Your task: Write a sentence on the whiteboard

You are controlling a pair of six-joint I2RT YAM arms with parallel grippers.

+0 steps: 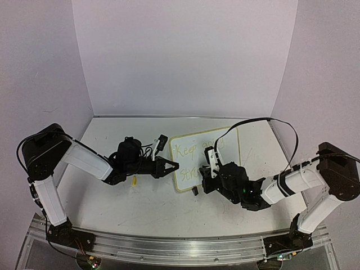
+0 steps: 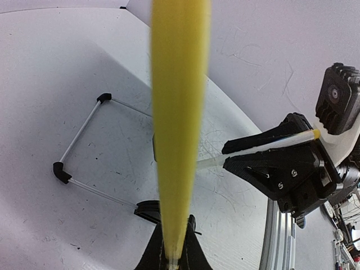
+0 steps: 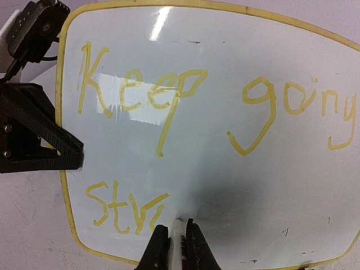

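The whiteboard point(image 1: 188, 142) stands at mid-table, white with a yellow-green rim. The sentence on it reads "Keep going" point(image 3: 140, 93) on the top line and "Str" point(image 3: 121, 207) with one more stroke below. My right gripper point(image 1: 207, 169) is shut on a white marker point(image 3: 177, 239), whose tip touches the board just right of "Str". My left gripper point(image 1: 173, 166) is shut on the board's left edge; the left wrist view shows the rim point(image 2: 177, 112) edge-on between its jaws, and its finger point(image 3: 45, 152) shows in the right wrist view.
A small yellow piece point(image 1: 135, 181) lies on the table under the left wrist. A thin wire frame with black corner feet point(image 2: 59, 171) shows left of the rim. Walls close in the back and sides; an aluminium rail point(image 1: 169, 247) runs along the near edge.
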